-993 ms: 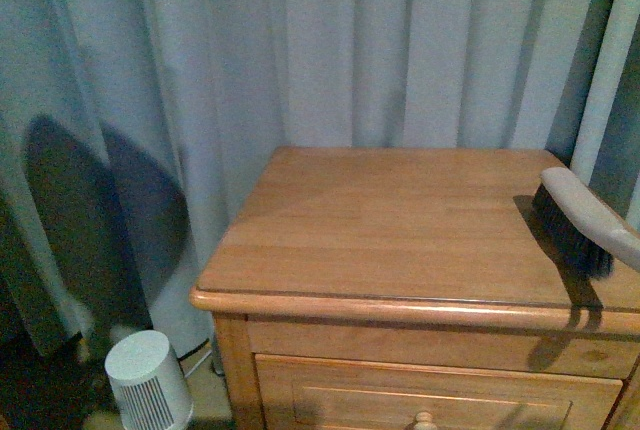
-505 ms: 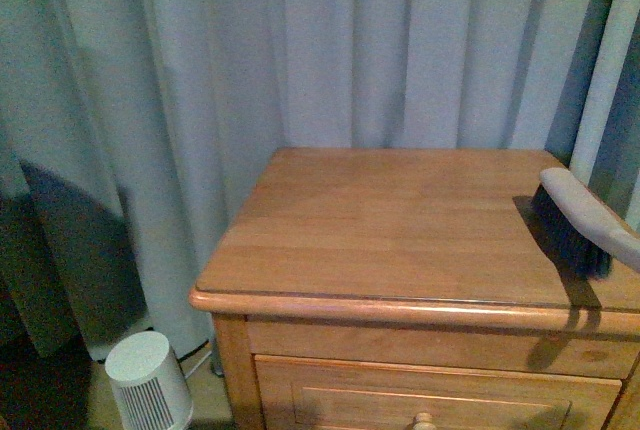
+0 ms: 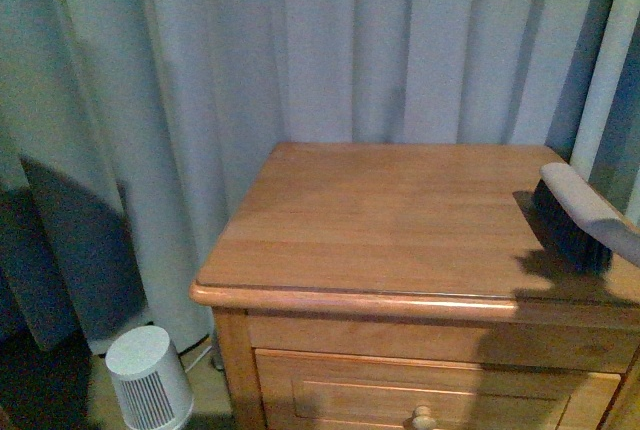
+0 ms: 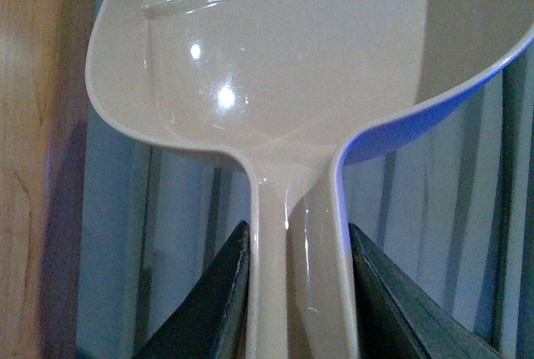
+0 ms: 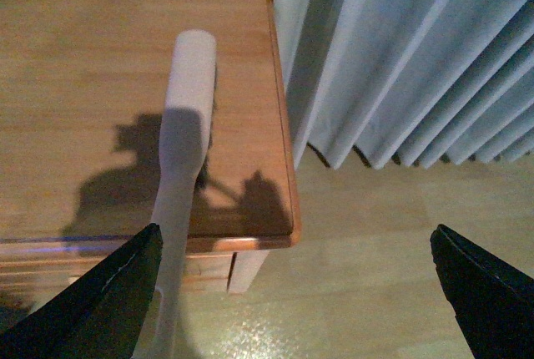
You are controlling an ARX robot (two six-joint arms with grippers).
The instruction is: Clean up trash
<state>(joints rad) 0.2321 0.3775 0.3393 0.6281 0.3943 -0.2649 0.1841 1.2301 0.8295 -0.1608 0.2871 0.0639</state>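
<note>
No trash is spotted anywhere: desk [image 3: 400,220] top bare, dustpan [image 4: 275,67] empty-looking and clamped in the left gripper [image 4: 298,234]. The brush [image 3: 575,220] is seen beside the right gripper's [image 5: 294,238] spread jaws. Probably mostly done tbh.

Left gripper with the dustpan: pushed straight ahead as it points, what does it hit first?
Probably the curtain: its folds show past the dustpan held by the left gripper. The nightstand lies off to one side; depth is unclear.
</note>
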